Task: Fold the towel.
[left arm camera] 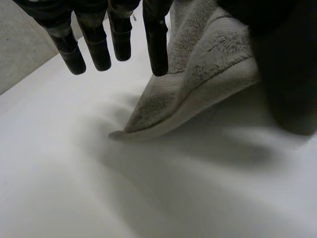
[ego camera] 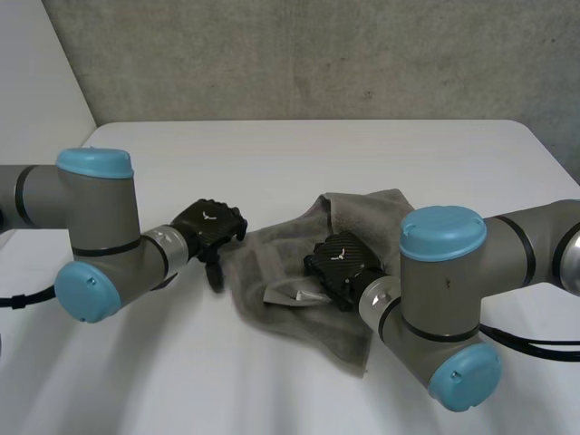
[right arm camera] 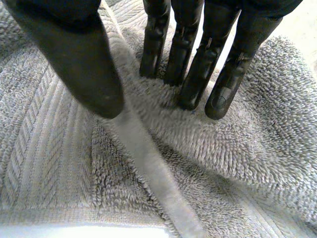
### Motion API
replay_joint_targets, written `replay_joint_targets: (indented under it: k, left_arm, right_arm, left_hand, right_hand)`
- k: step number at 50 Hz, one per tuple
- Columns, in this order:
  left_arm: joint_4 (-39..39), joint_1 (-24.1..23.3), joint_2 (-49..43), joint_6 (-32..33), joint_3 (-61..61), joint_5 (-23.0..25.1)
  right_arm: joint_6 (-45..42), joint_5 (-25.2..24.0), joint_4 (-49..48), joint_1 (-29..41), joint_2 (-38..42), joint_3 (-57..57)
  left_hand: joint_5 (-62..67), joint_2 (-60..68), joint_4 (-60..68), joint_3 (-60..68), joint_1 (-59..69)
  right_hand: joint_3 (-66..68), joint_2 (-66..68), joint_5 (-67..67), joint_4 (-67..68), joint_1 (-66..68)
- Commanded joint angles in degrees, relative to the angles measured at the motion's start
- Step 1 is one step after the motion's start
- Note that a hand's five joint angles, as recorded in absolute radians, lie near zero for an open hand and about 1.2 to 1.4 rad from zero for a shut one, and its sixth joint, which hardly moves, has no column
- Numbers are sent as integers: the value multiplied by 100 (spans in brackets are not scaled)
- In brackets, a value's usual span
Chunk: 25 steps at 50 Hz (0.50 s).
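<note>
Towel [ego camera: 272, 254] middle hidden under right hand [ego camera: 340, 265].

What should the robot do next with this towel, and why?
Probably the left hand should draw the edge of the towel outward. The towel lies bunched on the table, the left hand is at its edge, and the right hand rests with partly curled fingers on its middle, able to pin it.

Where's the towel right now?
Head view: the grey towel lies crumpled near the middle of the table, the right hand resting on it and the left hand at its left edge.
</note>
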Motion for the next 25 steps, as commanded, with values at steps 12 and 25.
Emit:
replay_joint_targets:
  k: [12,25]
  left_arm:
    - [355,-63,-125,-95,-64,31]
    - [671,34,763,-130,-231,49]
  right_arm:
    - [964,-60,533,-505,-1128,-224]
    - [946,-560,2483,-1787,-2261,-1349]
  left_hand:
    - [6347,6329,6351,6324,6323]
    - [6347,6329,6351,6324,6323]
  right_hand:
    - [2250,2281,2186,2222,2192]
    - [2250,2281,2186,2222,2192]
